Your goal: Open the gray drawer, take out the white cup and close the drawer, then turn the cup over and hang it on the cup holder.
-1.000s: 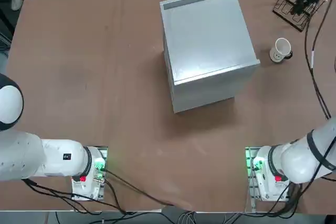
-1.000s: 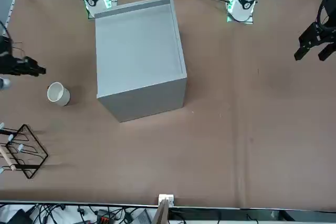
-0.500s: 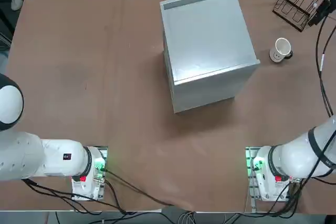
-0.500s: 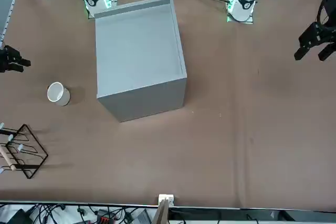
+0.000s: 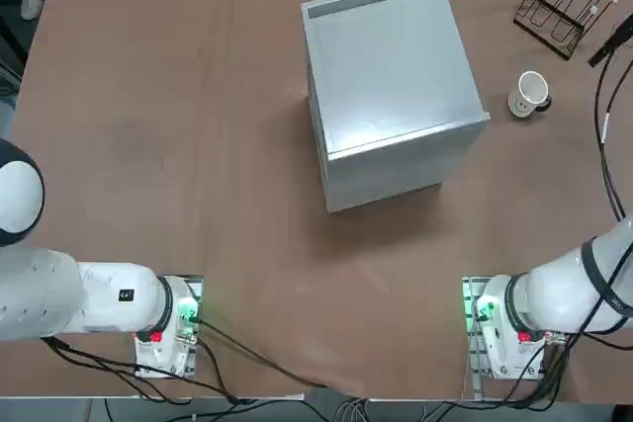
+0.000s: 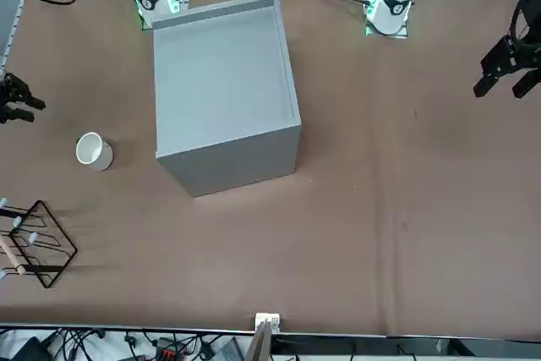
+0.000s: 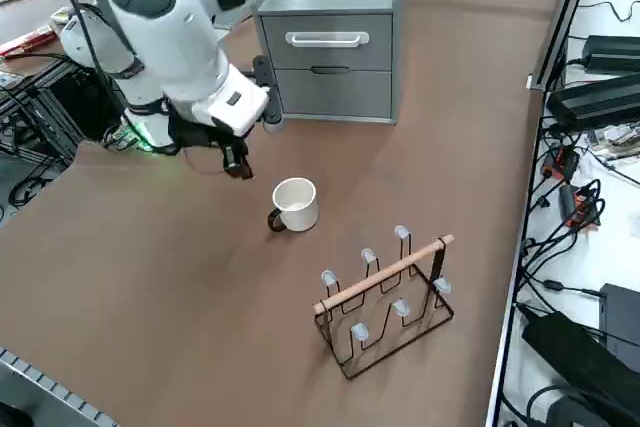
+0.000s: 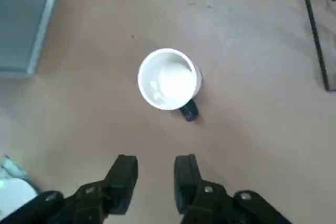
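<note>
Read off the right side view, left to right.

- Black two-finger right gripper at the end of the white arm: hangs over bare brown table, pointing down. Fingers partly apart with a clear gap between them, nothing in it.
- Small white ceramic cup: just beside the gripper, further along toward the rack, apart from it and not touched. Stands on the table upright, mouth up, so own axis vertical. Handle reads dark and points back roughly toward the gripper's side. Wrist view agrees: cup ahead of the fingertips, handle on the near side, a little off the centre line.
- Dark wire cup holder with a pale wooden bar: past the cup, well apart from it, no cup on it.
- Behind all three, boxy gray metal cabinet: both drawer fronts flush and shut.

Judgement: coming move turns on a short reach across and down onto the cup, plus a choice of rim or handle; turning over and hanging not yet done.

Hard to make out:
- Height of the fingertips over the table.
- Drawer interior, hidden.
- Which front counts as the gray drawer.
- Peg count on the rack.
- In the top view, gripper nearly cut off at the edge.
</note>
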Controlling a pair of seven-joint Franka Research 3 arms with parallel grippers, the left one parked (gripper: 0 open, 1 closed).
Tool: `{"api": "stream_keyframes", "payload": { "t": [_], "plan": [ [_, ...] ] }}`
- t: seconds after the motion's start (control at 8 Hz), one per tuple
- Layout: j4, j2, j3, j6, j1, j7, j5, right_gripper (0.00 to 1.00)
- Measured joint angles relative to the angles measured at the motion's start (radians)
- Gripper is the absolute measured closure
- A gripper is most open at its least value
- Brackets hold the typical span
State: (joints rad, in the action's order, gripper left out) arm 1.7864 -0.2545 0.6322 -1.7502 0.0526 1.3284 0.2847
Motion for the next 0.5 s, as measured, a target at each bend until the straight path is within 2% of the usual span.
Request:
{"api": "stream_keyframes", "payload": {
  "t": [0.25,0.5],
  "plan": [
    [0.069,-0.002,0.000,-0.097,-0.025,0.148,0.014,0.45],
    [0.106,-0.027,-0.001,-0.135,-0.059,0.304,0.102,0.36]
  ]
}}
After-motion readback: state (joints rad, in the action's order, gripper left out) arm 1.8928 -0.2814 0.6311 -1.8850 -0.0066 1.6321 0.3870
